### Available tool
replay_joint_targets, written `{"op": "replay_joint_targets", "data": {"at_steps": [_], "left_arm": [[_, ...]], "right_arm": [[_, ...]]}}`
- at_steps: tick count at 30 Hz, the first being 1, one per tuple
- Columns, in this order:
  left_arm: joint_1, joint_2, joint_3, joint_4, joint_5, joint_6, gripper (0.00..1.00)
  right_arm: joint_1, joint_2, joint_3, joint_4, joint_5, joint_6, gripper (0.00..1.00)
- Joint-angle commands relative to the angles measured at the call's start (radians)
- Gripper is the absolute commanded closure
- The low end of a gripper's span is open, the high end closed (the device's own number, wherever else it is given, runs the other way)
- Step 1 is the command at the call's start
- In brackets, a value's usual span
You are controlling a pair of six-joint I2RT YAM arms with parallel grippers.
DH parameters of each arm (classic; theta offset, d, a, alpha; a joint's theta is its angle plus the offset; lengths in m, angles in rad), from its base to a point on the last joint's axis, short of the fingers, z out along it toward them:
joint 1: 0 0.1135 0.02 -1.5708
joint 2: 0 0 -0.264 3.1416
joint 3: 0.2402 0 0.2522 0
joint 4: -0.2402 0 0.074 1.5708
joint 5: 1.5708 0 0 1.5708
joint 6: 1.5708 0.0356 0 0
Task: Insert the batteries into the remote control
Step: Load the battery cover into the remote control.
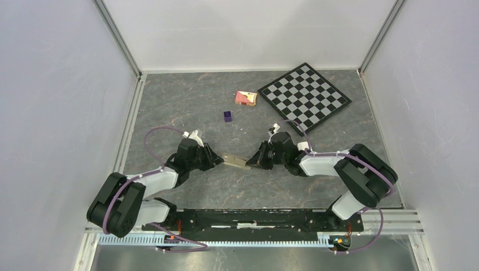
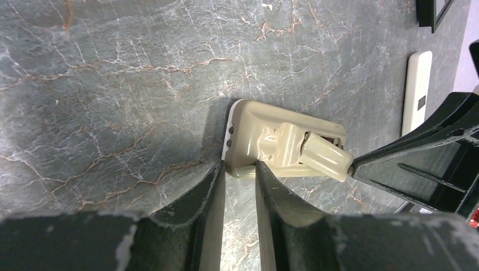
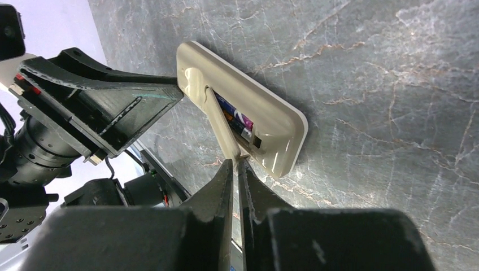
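Between the two arms, the remote control (image 1: 236, 161) lies back-up on the table (image 1: 226, 195). The left pincer (image 2: 240, 175), narrowed, clamps one end of it, seemingly to keep it from sliding. The right pincer (image 3: 237, 166), nearly closed, pinches the free edge of the battery cover (image 3: 220, 121), which stands tilted up from the bay. Under that raised flap the batteries (image 3: 240, 120) already sit side by side, so the cover probably needs pressing down and latching next.
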Motion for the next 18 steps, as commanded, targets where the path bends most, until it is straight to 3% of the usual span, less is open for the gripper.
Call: {"op": "replay_joint_targets", "data": {"at_steps": [1, 6, 13, 18], "left_arm": [[-0.013, -0.025, 0.002, 0.026, 0.035, 0.01, 0.68], [-0.012, -0.025, 0.0, 0.023, 0.032, 0.012, 0.67], [-0.011, -0.039, 0.006, -0.004, 0.015, 0.027, 0.65], [-0.011, -0.039, 0.012, -0.006, 0.015, 0.029, 0.64]], "right_arm": [[0.001, 0.021, -0.009, 0.06, -0.027, 0.036, 0.88], [-0.006, 0.043, -0.005, 0.093, -0.038, 0.044, 0.86], [-0.016, 0.035, 0.115, -0.059, 0.028, -0.15, 0.79], [-0.016, 0.037, 0.132, -0.06, 0.024, -0.206, 0.75]]}}
